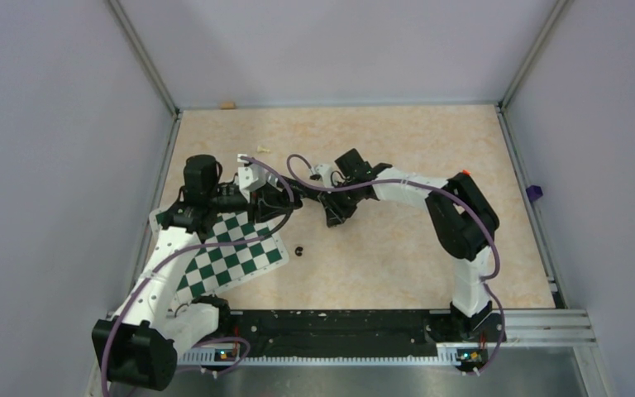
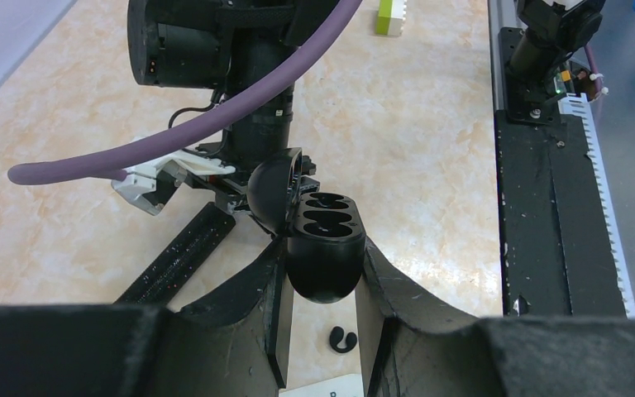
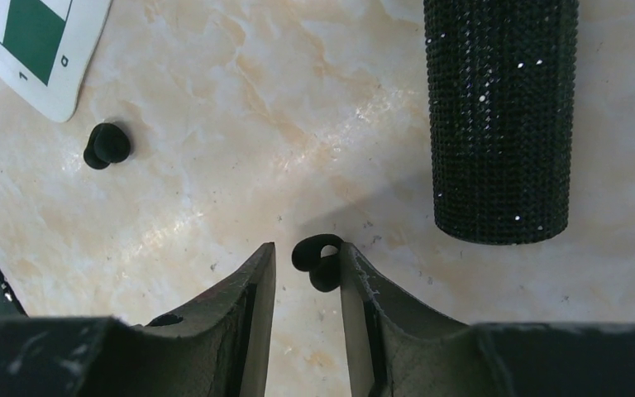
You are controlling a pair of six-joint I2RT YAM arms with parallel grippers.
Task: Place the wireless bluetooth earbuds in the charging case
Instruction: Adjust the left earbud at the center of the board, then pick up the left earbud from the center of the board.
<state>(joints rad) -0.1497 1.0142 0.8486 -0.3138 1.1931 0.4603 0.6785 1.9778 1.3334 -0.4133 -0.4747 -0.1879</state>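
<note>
Two small black rounded earbuds show in right wrist view. First earbud (image 3: pixel 317 260) lies on marbled beige bench (image 3: pixel 240 107) between my right fingers (image 3: pixel 244 306), touching one finger, gap to other. Fingers parted, not pinching. Second earbud (image 3: pixel 106 145) lies just beside corner of green-and-white chessboard (image 3: pixel 33 50), well apart from first. Black glitter-covered cylinder (image 3: pixel 500 116) near first earbud, not touching. My left fingers (image 2: pixel 248 306) clenched on black rounded charging case (image 2: pixel 322 248), lid open, sockets showing.

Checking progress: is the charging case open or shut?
Open: the rounded black plastic charging case, held between the left fingers, has its lid hinged back, exposing two sockets.
</note>
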